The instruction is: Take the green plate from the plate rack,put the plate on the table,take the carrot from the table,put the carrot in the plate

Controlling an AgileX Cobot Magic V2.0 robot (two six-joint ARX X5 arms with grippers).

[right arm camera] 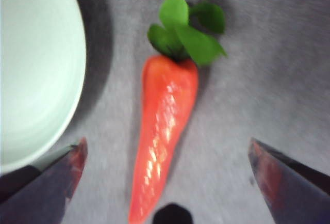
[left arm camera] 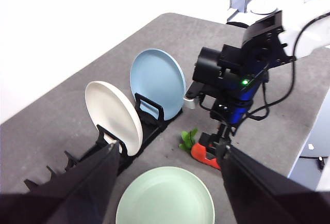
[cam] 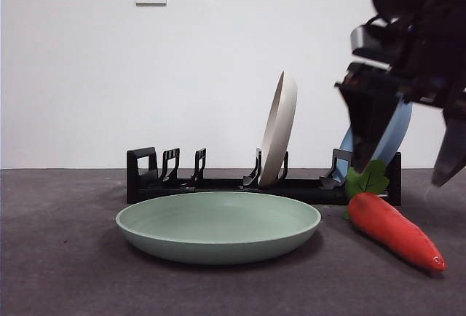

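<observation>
The green plate (cam: 218, 225) lies flat on the table (cam: 65, 272), in front of the plate rack (cam: 218, 183). To its right lies the carrot (cam: 393, 228), leaves toward the rack. My right gripper (cam: 408, 163) hangs open above the carrot. In the right wrist view the carrot (right arm camera: 165, 115) lies lengthwise between the spread jaws of the right gripper (right arm camera: 166, 144), with the green plate (right arm camera: 36, 69) beside it. My left gripper (left arm camera: 170, 149) is open and empty, high above the green plate (left arm camera: 165, 198), and looks down on the right gripper (left arm camera: 219, 141) over the carrot (left arm camera: 203, 154).
A cream-white plate (cam: 279, 130) stands upright in the rack's middle slots. A light blue plate (cam: 389, 141) stands at the rack's right end, partly behind the right arm. The table's edge (left arm camera: 304, 146) runs close behind the right arm.
</observation>
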